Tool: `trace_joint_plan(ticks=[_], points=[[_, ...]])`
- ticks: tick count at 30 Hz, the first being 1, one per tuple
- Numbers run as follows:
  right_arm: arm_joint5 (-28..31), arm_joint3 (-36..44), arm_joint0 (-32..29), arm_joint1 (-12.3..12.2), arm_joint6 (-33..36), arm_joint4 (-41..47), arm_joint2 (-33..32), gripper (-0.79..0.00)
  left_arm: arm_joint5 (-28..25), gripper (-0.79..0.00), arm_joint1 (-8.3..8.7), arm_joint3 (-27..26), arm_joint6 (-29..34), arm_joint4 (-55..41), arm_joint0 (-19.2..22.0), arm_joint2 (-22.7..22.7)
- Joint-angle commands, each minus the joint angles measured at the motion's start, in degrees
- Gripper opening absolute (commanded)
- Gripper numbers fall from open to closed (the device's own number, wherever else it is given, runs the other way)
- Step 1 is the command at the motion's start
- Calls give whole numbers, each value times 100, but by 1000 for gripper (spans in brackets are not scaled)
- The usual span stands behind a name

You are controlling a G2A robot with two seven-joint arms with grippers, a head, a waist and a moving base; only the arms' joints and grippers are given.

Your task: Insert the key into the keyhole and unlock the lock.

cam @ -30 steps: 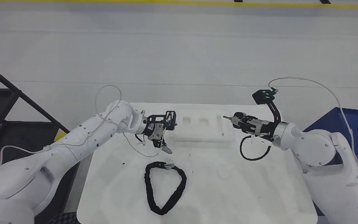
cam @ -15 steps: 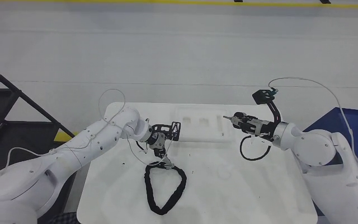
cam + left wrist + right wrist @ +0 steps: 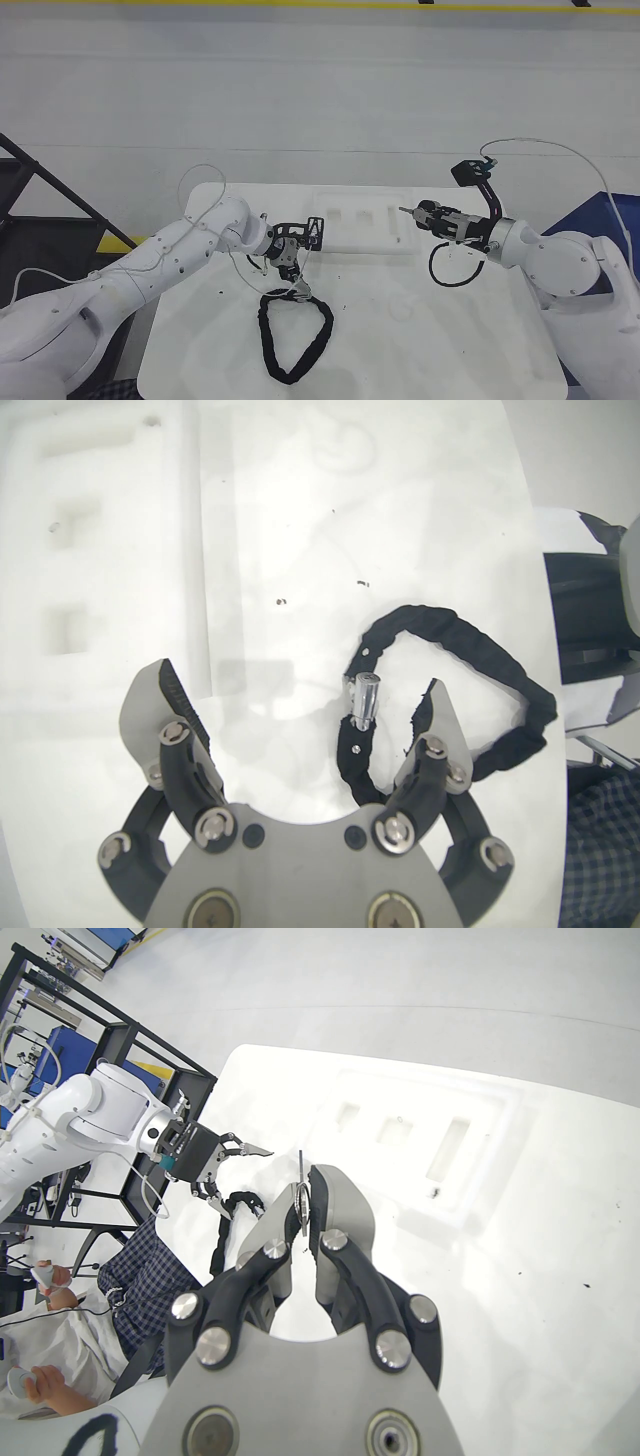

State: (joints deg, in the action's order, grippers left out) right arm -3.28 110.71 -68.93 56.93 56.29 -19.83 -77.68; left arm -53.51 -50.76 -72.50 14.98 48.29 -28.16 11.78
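Note:
A black fabric-covered chain lock [image 3: 295, 340] lies looped on the white table [image 3: 450, 340], with its silver lock cylinder [image 3: 365, 699] at the loop's open end. My left gripper [image 3: 300, 687] is open and low over that end. The cylinder stands between the fingers, close to one fingertip [image 3: 432, 700]. From above, the left gripper [image 3: 291, 277] sits just behind the cylinder [image 3: 299, 294]. My right gripper [image 3: 304, 1180] is shut on the key [image 3: 301, 1160], whose thin blade sticks out past the tips. It hovers at the table's back right [image 3: 408, 212], apart from the lock.
A white foam tray [image 3: 365, 225] with rectangular recesses lies along the table's back edge between the two arms. A black metal frame [image 3: 45, 185] stands off the table's left side. The table's front right is bare.
My left gripper has come down and forward from beside the tray to the lock's cylinder end. The right arm and key have not moved.

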Motion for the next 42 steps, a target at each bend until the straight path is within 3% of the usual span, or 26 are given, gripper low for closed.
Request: trace_joint_plan(ticks=[1, 7, 13, 19, 30, 31, 32, 35, 40, 42], points=[[0, 0, 0, 0, 0, 0, 0, -785, 42, 0, 113, 9, -644, 480, -232, 106], [0, 0, 0, 0, 0, 0, 0, -785, 277, 0, 436, 207, -2763, 2029, -921, 312], [0, 0, 0, 0, 0, 0, 0, -785, 452, 0, 545, 364, -3985, 3119, -1216, 362], [0, 0, 0, 0, 0, 0, 0, -785, 778, 0, 511, 419, -4427, 3724, -1361, 387], [0, 0, 0, 0, 0, 0, 0, -785, 666, 0, 248, 776, -4428, 3896, -1444, 412], [0, 0, 0, 0, 0, 0, 0, -785, 659, -80, 227, 799, -4444, 3931, -1449, 412], [0, 0, 0, 0, 0, 0, 0, -785, 644, -209, 207, 828, -4451, 3961, -1451, 413], [0, 0, 0, 0, 0, 0, 0, -785, 601, -453, 145, 907, -4477, 4021, -1454, 423], [0, 0, 0, 0, 0, 0, 0, -785, 544, -548, 40, 1091, -4446, 4081, -1467, 441], [0, 0, 0, 0, 0, 0, 0, -785, 529, -720, 3, 1148, -4436, 4086, -1472, 448]])
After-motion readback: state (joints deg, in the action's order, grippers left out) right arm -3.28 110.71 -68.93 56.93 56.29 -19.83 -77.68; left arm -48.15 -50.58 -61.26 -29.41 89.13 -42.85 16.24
